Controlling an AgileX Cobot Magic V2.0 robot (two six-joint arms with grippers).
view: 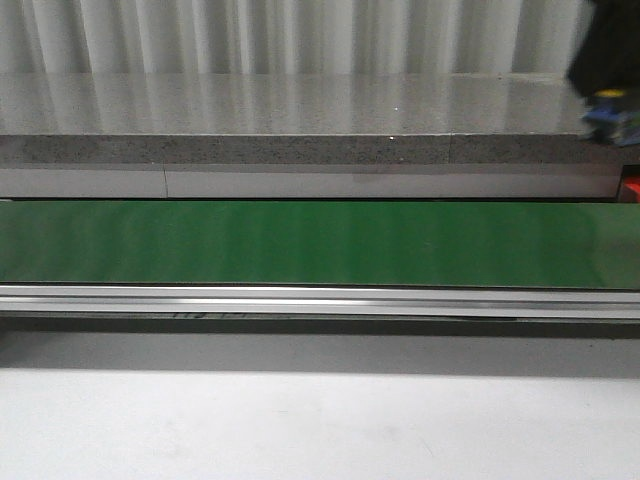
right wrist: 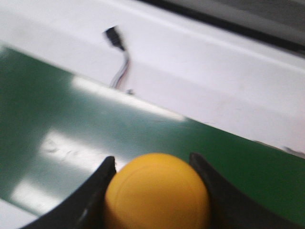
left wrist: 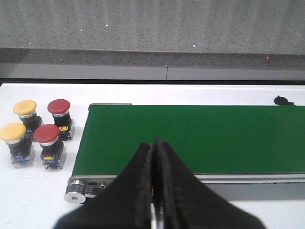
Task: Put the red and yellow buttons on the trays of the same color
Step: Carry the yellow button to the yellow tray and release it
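My right gripper (right wrist: 153, 164) is shut on a yellow button (right wrist: 157, 195), whose domed cap fills the gap between the black fingers (right wrist: 102, 179), above the green belt (right wrist: 57, 119). In the front view that arm (view: 605, 60) hangs at the top right corner. My left gripper (left wrist: 153, 143) is shut with nothing in it, over the near edge of the belt (left wrist: 200, 138). Beside the belt's end, on the white table, stand two yellow buttons (left wrist: 25, 109) (left wrist: 13, 132) and two red buttons (left wrist: 58, 107) (left wrist: 46, 135). The yellow tray is out of view.
A green conveyor belt (view: 300, 245) with a metal rail (view: 300, 300) crosses the front view, a grey stone ledge (view: 300, 110) behind it. A red sliver (view: 631, 188) shows at the right edge. A small black cable connector (right wrist: 114, 37) lies on the white surface.
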